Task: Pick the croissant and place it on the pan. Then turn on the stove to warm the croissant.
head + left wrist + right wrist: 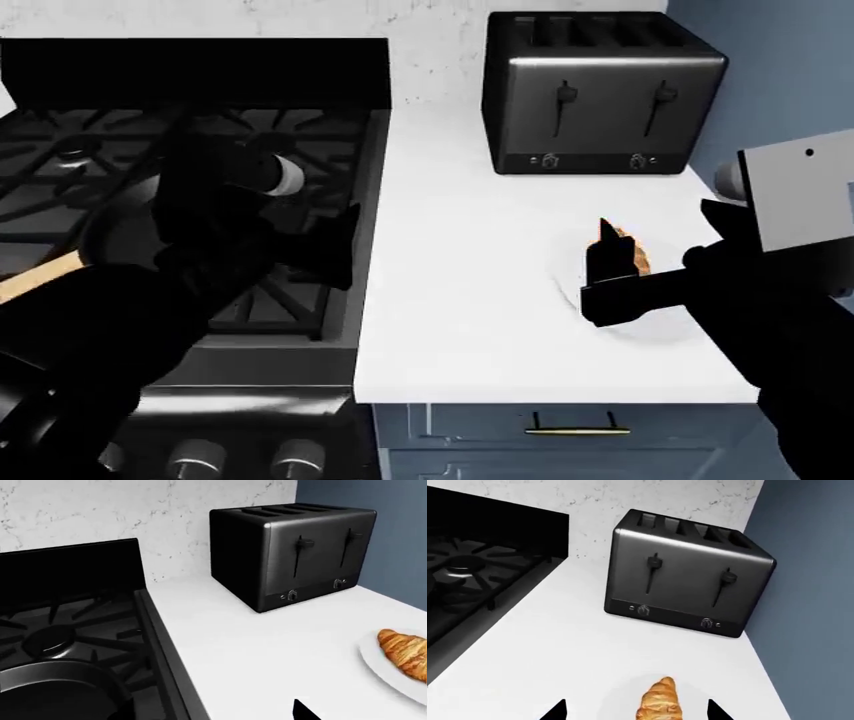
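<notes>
The croissant (pixel 660 700) is seen at the bottom centre of the right wrist view, lying on a white plate (pixel 393 672) that sits on the white desk (pixel 467 290). In that same view two dark fingertips (pixel 555 712) are spotted low in the frame, one on each side of the pastry and well apart from it, so the right gripper (pixel 611 262) is spread wide with nothing grasped yet. In the head view this gripper is found right of centre, hanging over the plate and hiding most of the croissant.

The toaster (pixel 601 90) is parked at the upper right of the head view, against the marble wall and well behind the plate.

The stove (pixel 200 140) fills the left side of the head view, touching the desk's edge. The pan (pixel 57 692) is seen at the lower left of the left wrist view, resting on the grates, and a bit of its wooden handle (pixel 38 275) pokes out at the left edge of the head view.

The left gripper (pixel 327 250) is held over the stove's right edge, but it's all black on black, so the state of its jaws can't be told.
</notes>
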`<state>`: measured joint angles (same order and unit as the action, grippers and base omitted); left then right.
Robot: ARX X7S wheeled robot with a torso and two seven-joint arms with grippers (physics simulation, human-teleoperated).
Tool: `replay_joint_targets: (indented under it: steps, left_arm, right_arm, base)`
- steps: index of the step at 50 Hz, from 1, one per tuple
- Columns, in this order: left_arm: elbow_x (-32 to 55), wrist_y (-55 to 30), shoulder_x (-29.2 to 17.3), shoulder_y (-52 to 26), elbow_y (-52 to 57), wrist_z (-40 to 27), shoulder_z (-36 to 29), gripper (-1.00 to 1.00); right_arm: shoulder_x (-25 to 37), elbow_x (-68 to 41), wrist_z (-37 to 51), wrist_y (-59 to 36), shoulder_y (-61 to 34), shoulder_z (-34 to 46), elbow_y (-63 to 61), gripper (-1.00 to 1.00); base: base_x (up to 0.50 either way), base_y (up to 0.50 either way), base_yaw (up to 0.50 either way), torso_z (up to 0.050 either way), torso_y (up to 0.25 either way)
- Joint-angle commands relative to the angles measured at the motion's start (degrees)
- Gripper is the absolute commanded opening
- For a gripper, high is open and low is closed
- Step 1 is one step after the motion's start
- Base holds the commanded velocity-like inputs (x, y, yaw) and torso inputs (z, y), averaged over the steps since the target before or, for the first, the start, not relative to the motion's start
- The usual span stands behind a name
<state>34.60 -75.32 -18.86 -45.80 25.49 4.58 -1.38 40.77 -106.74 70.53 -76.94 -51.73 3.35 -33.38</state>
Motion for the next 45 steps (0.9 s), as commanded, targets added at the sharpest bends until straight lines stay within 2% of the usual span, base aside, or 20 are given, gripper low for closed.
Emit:
replay_joint_targets:
  steps: [1,8,12,20,25,35,45]
  left_arm:
    - [0.47,0.09,-0.14,0.19,0.22,-0.25,0.08,1.00]
    - [0.41,0.73,-0.29,0.22,-0.38,-0.11,-0.43,1.00]
    - [0.55,0.93,-0.10,0.00,-1.09,0.02,-0.51,1.00]
    - [0.61,2.02,-0.08,-0.02,-2.18,0.54,-1.22,1.00]
    - [0.40,3.38,-0.17,-0.16,-3.56,1.27,-1.89,1.00]
    - [0.35,4.30,-0.19,-0.86,-5.87,1.78,-2.46,1.00]
    - [0.17,5.20,-0.61,-1.49,-6.13,1.88,-3.25,1.00]
  right_arm:
    - [1.41,-2.13,2.01,1.04,-0.61,1.42,-0.38,1.00]
    - [1.63,-2.16,1.94,1.18,-0.69,2.24,-0.29,1.00]
    - [2.56,-4.63,3.99,1.82,-1.84,4.06,0.53,1.00]
    - [7.99,-22.09,13.05,5.32,-13.38,15.66,7.32,1.00]
    - [10.64,-32.24,14.56,5.67,-19.45,23.12,12.36,1.00]
    - [12.17,-45.04,16.42,-2.12,-35.12,40.41,28.17,1.00]
    - [6.78,-42.76,12.39,-12.59,-43.22,48.56,44.63,1.00]
  base:
    - [0.50,0.00,0.00,0.000,0.000]
    - [0.50,0.00,0.00,0.000,0.001]
    - [0.06,0.00,0.00,0.000,0.000]
    - [0.00,0.00,0.00,0.000,0.001]
    - [0.00,0.00,0.00,0.000,0.000]
    - [0.00,0.00,0.00,0.000,0.000]
    - [0.00,0.00,0.00,0.000,0.000]
